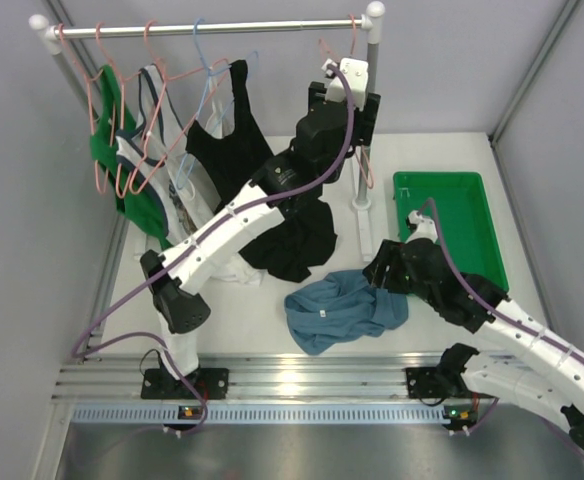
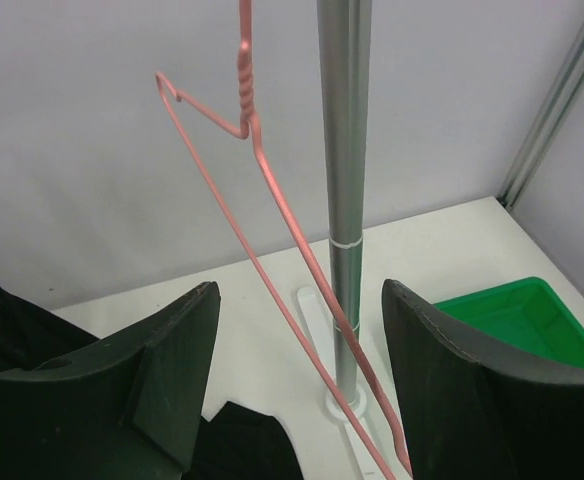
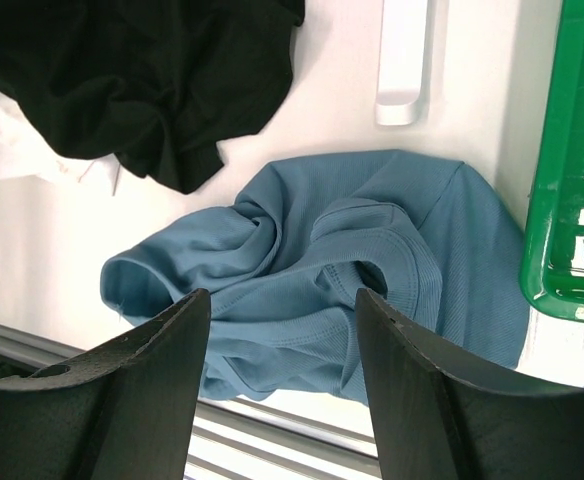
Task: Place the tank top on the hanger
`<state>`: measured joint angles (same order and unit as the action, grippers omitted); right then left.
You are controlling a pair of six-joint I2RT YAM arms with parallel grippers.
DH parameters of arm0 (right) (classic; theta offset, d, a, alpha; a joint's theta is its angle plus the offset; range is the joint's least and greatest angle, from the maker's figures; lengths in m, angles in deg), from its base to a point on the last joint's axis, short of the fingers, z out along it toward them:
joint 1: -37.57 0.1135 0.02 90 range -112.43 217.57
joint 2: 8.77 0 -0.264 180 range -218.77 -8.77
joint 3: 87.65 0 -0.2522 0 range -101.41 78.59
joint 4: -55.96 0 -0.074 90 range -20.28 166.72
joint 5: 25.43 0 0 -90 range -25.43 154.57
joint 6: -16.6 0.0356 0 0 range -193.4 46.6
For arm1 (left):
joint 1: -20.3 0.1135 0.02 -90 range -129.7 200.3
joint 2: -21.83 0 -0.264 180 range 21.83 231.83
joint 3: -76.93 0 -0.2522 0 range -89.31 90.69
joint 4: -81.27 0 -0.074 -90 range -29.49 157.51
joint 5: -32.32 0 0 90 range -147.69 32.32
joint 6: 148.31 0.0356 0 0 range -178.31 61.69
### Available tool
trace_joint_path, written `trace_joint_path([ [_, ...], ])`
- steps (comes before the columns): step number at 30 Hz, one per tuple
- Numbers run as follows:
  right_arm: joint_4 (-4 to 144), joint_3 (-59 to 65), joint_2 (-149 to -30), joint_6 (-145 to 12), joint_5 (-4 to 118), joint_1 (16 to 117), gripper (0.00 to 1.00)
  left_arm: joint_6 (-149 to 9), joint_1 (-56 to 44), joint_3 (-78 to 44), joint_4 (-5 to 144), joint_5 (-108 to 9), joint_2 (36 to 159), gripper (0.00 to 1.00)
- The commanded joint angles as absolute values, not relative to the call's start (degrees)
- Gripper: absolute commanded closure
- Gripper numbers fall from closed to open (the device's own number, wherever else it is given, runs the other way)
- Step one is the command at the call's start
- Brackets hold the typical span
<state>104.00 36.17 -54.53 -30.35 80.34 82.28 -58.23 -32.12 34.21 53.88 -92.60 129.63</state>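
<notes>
Noted a small white label on the tank top; print too small to read. Noted a thin white band around the grey post.

Found the tank top lying crumpled on the white table, near the front edge and between the two arm bases. Recorded it just beside the black top and near the green tray. Made out a scooped, stitched edge in the right wrist view; could not trace the shoulder straps among the folds. Found its right-hand edge covered by the right arm in the top view.

Found the hanger hung at the right end of the rail, close against the post. Saw it cut off at the top and bottom of the left wrist view, and largely hidden behind the left arm in the top view.

Found the left gripper raised at the hanger with jaws released. Saw the pink wires running between the two fingers in the wrist view, pinched by neither.

Found the right gripper held over the tank top, jaws likewise released, grasping nothing. Could not tell whether the fingertips met the cloth.
</notes>
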Motion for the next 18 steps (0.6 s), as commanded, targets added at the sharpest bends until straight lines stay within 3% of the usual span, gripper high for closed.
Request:
trace_joint_path([
  [1,102.1,36.3,-53.5,-30.8,80.3,81.7,0.40,-54.5,-32.6,37.9,57.3,-96.1,129.6,0.29],
  [18,101.1,36.7,-54.7,-30.3,78.7,81.6,0.41,-54.7,-32.5,38.2,50.6,-95.1,131.9,0.31],
])
